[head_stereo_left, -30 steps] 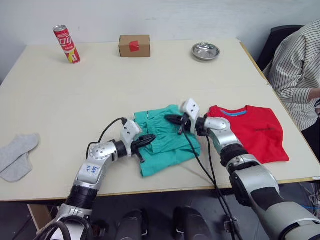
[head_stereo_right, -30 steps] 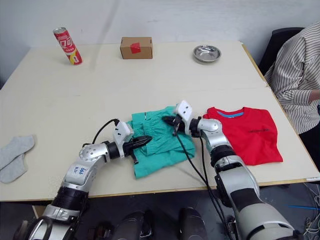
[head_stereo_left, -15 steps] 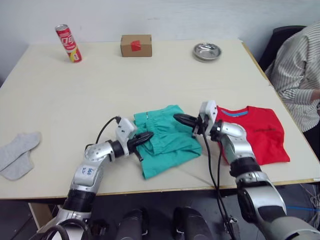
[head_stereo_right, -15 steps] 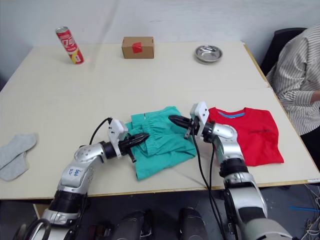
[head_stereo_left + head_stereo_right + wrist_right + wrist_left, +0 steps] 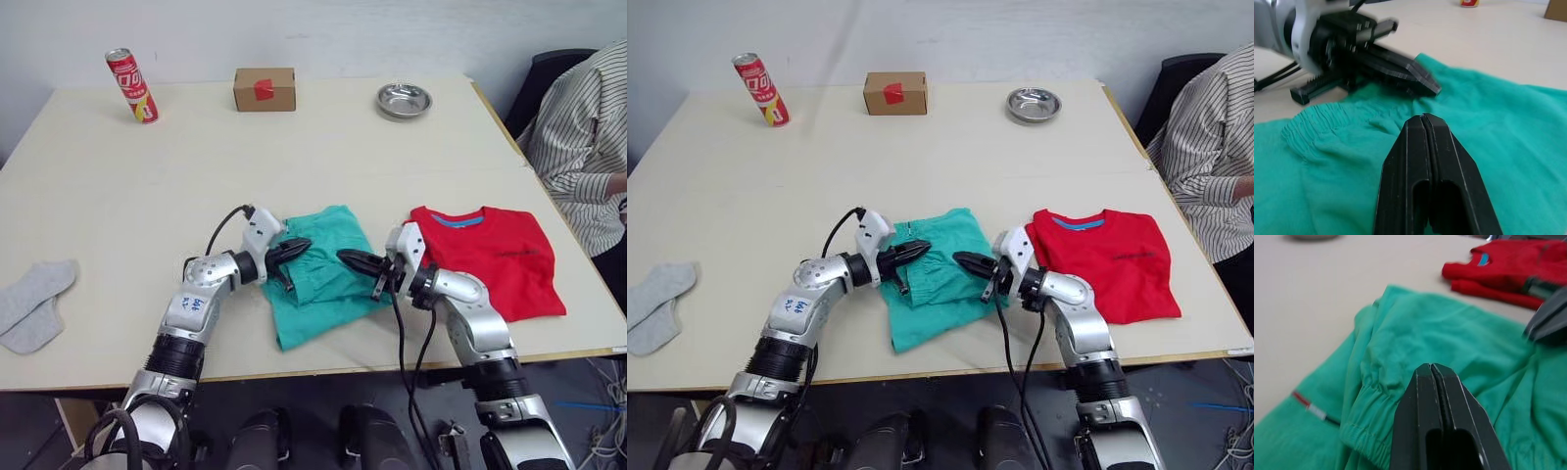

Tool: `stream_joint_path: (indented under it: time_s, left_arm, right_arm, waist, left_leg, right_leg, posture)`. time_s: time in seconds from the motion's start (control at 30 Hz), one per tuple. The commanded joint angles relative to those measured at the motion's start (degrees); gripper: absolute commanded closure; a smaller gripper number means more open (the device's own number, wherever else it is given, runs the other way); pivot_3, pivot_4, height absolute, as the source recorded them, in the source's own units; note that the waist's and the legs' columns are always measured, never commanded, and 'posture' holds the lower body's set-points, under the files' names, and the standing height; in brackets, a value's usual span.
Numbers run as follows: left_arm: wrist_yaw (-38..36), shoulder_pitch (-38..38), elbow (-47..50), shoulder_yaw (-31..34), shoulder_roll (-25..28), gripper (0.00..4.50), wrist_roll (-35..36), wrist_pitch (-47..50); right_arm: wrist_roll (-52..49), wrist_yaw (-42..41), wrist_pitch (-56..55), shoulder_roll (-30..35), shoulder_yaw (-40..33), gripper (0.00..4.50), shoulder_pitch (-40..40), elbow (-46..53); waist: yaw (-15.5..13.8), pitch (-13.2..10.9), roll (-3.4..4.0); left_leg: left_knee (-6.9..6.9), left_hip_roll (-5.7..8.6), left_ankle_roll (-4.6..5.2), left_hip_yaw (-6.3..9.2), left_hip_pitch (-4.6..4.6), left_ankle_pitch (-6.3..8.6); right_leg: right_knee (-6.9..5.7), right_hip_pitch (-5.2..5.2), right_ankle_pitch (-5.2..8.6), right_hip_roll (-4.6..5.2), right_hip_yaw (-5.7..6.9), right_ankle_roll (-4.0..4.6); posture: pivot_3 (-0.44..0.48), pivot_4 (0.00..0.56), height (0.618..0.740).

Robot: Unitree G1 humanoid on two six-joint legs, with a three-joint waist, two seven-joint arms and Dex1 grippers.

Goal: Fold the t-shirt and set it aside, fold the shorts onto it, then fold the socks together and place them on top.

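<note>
Claws (image 5: pixel 302 245) (image 5: pixel 347 258) closed, empty, over shorts (image 5: pixel 323 286)

Teal shorts (image 5: pixel 318 274) crumpled near front tabletop edge; folded red t-shirt (image 5: pixel 495 257) toward right edge; grey socks (image 5: pixel 34 304) at left edge.

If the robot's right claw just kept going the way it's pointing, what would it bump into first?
Most likely the left gripper. The right gripper, fingers shut, points across the shorts straight at it, tips apart. It rides low, so it might drag cloth first; depth is unclear.
</note>
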State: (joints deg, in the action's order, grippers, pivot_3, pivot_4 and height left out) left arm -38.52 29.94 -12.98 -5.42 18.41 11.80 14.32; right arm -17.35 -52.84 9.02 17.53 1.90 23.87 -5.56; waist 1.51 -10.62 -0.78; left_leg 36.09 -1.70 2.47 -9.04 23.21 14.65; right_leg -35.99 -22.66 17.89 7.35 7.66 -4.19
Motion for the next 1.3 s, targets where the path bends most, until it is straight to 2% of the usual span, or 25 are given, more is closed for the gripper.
stream_joint_path:
  time_s: [0.03,0.07,0.13,0.17,0.43,0.57,0.7,0.77,0.87,1.0,1.13,1.23,1.3]
  left_arm:
    - [-0.23,0.12,-0.28,0.74,-0.84,4.50,0.05,-2.57]
    - [-0.41,0.15,-0.30,0.72,-0.95,4.50,0.20,-2.72]
    - [-0.76,0.29,-0.42,0.69,-1.10,4.50,0.25,-2.99]
    - [-0.91,0.34,-0.35,0.76,-1.11,4.50,0.25,-3.06]
    - [-4.11,1.34,2.47,0.98,-0.63,4.50,1.58,-3.02]
    - [-5.25,3.15,1.93,-0.04,-1.92,4.50,1.50,-3.56]
    - [-3.35,4.77,-4.75,-2.20,-3.83,4.50,-2.48,-6.47]
    - [-1.31,5.01,-8.16,-3.39,-3.61,4.50,-5.71,-8.08]
    - [0.26,4.29,-9.81,-2.77,-3.67,4.50,-6.57,-7.95]
    - [-0.75,2.15,-7.49,-1.90,-2.66,4.50,-5.52,-8.16]
    - [-5.74,-1.02,-2.65,-0.74,-0.80,4.50,-2.04,-8.72]
    - [-8.38,-2.07,-0.23,-0.04,0.65,4.50,-0.22,-8.05]
    - [-8.97,-1.90,0.05,0.45,1.13,4.50,0.21,-7.77]
  right_arm:
    - [-1.89,1.64,0.05,0.11,-1.55,4.49,-0.35,2.92]
    - [-2.08,2.13,-0.10,-0.12,-1.71,4.49,-0.26,2.95]
    - [-2.70,3.24,0.92,-0.17,-2.13,4.49,-0.09,3.36]
    - [-2.56,3.70,1.00,0.26,-2.38,4.49,0.04,3.55]
    - [-2.39,0.33,-1.44,5.24,-2.68,4.49,0.35,2.04]
    - [1.31,-0.07,-9.53,2.99,-0.38,4.49,3.95,-7.23]
    - [4.54,-2.59,-17.00,1.58,2.81,4.49,2.96,-13.72]
    - [4.84,-4.00,-18.26,2.15,4.06,4.49,0.27,-11.65]
    - [3.40,-5.82,-16.86,3.74,5.13,4.49,-4.69,-4.01]
    - [-0.82,-6.63,-10.20,7.04,3.36,4.49,-9.30,6.44]
    - [-11.98,-5.69,9.98,13.39,-1.99,4.49,-7.45,12.87]
    - [-19.24,-6.18,25.15,18.24,-4.83,3.91,-0.41,10.16]
    - [-18.25,-7.01,30.76,20.51,-3.62,3.23,6.47,3.37]
  waist:
    - [-0.07,0.00,0.00]
    - [0.11,-0.03,0.12]
    - [0.26,-0.12,0.15]
    - [-0.04,-0.16,0.21]
    - [-1.39,-0.22,0.22]
    - [-1.33,-0.25,0.21]
    - [-1.30,-0.25,0.21]
    - [-1.38,-0.25,0.21]
    - [-1.39,-0.25,0.20]
    - [-1.29,-0.25,0.20]
    - [-1.26,-0.29,0.25]
    - [-1.34,-0.39,0.30]
    - [-1.42,-0.42,0.33]
  left_leg:
    - [0.00,0.01,0.01,0.00,0.00,0.01]
    - [-0.02,0.02,0.03,0.00,0.01,0.02]
    - [-0.77,1.06,0.55,2.13,0.11,-0.54]
    - [-0.62,0.99,0.20,1.99,0.10,-0.77]
    - [-0.26,0.91,0.46,1.98,0.15,-0.56]
    - [-0.24,0.91,0.33,1.95,0.15,-0.61]
    - [-0.25,0.90,0.26,1.92,0.13,-0.66]
    - [-0.25,0.89,0.27,1.90,0.13,-0.66]
    - [-0.21,0.89,0.31,1.91,0.16,-0.65]
    - [-0.06,0.88,0.41,1.92,0.11,-0.52]
    - [-0.07,0.84,0.23,1.95,0.07,-0.24]
    - [-0.05,0.82,0.24,1.98,0.09,-0.25]
    - [-0.02,0.82,0.27,1.99,0.11,-0.24]
  right_leg:
    - [0.01,0.01,0.00,0.01,0.00,0.00]
    - [0.03,0.02,0.00,0.03,0.02,0.00]
    - [0.47,1.23,0.01,0.74,2.10,-0.18]
    - [0.37,1.00,0.00,0.72,1.91,-0.23]
    - [0.41,1.04,0.03,0.75,1.73,-0.20]
    - [0.39,1.04,0.03,0.73,1.74,-0.20]
    - [0.37,1.06,0.03,0.65,1.73,-0.20]
    - [0.32,1.07,0.03,0.63,1.72,-0.20]
    - [0.26,1.09,0.02,0.63,1.72,-0.22]
    - [0.39,1.15,0.01,0.73,1.68,-0.25]
    - [0.35,1.12,0.01,0.76,1.63,-0.24]
    - [0.37,1.10,0.01,0.76,1.64,-0.22]
    - [0.38,1.07,0.00,0.80,1.64,-0.20]
  posture:
    - [0.000,0.150,0.740]
    - [0.000,0.150,0.740]
    - [0.000,0.150,0.740]
    - [0.000,0.150,0.740]
    - [0.000,0.150,0.740]
    - [0.000,0.150,0.740]
    - [0.000,0.150,0.740]
    - [0.000,0.150,0.740]
    - [0.000,0.150,0.740]
    - [0.000,0.150,0.740]
    - [0.000,0.150,0.740]
    - [0.000,0.150,0.740]
    - [0.000,0.150,0.740]
